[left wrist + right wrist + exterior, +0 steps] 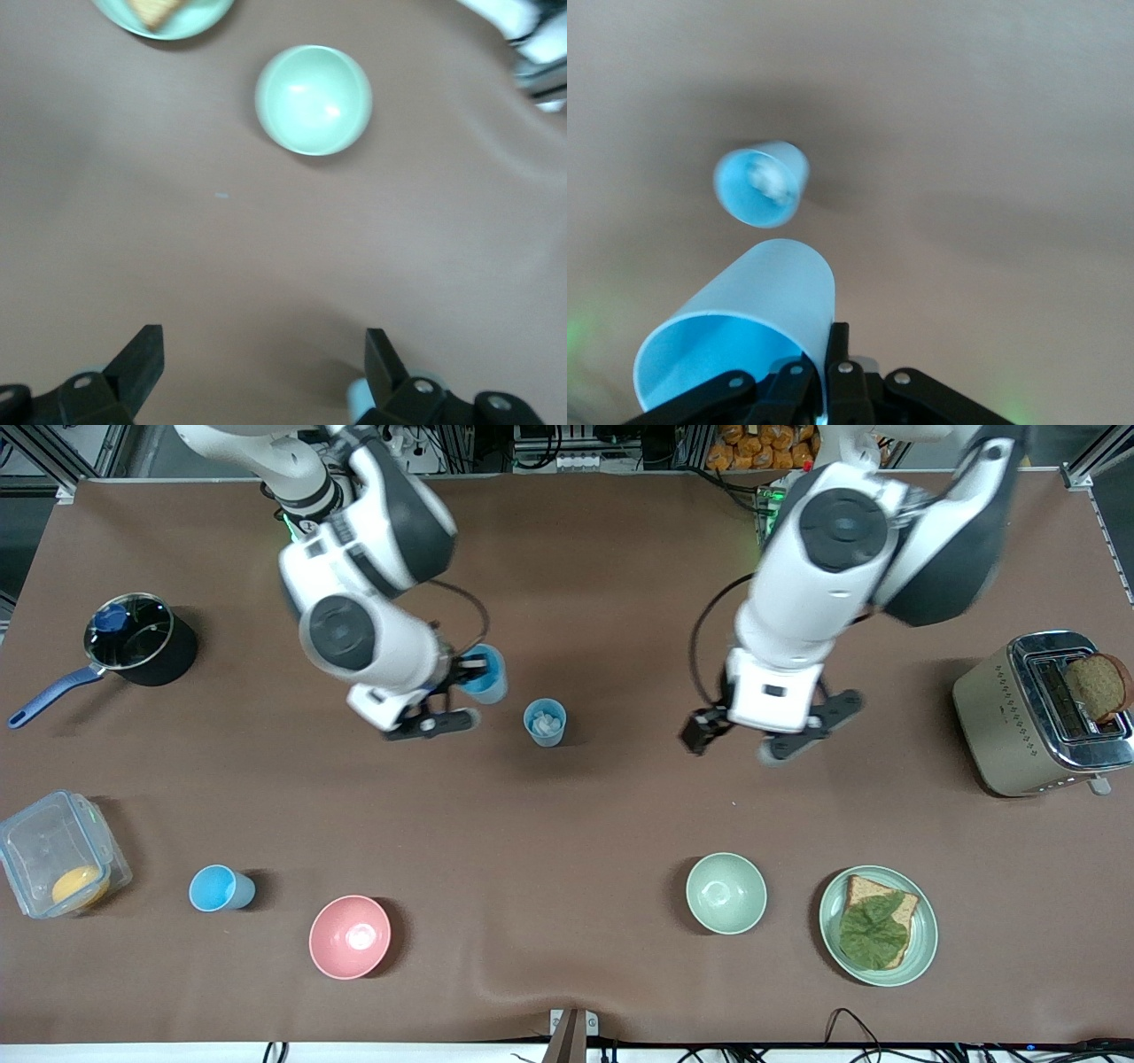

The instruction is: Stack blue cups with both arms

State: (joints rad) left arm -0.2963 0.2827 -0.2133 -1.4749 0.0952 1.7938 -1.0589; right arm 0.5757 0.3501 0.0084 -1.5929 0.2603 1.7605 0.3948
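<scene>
On the brown tabletop (pixel 585 824), toward the right arm's end, one blue cup (pixel 219 888) stands alone beside the pink bowl (pixel 349 937). The right gripper (pixel 467 670) hangs above the tabletop with its fingers (pixel 837 372) clenched on the wall of a second blue cup (pixel 486 674). Just beside it, a third blue cup (pixel 544 722) stands on the tabletop with something pale inside. The left gripper (pixel 762 737) is over bare tabletop, its fingers (pixel 142 359) spread wide and holding nothing.
</scene>
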